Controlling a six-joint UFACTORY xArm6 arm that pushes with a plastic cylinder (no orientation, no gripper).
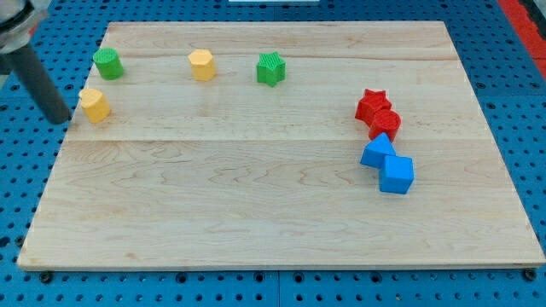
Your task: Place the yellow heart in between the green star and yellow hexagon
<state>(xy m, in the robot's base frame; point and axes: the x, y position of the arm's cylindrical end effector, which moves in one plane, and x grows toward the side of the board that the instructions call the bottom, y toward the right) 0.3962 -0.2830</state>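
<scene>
The yellow heart (95,104) lies near the board's left edge, in the upper part of the view. The yellow hexagon (202,64) sits near the top edge, left of centre. The green star (270,69) is to its right, with a block-wide gap between them. My tip (58,118) is just off the board's left edge, close to the left of the yellow heart, with a small gap between them.
A green cylinder (108,63) stands above the yellow heart at the top left. At the right, a red star (372,104), a red cylinder (386,124), a blue triangle block (377,153) and a blue cube (397,174) cluster together. The wooden board (256,222) lies on blue pegboard.
</scene>
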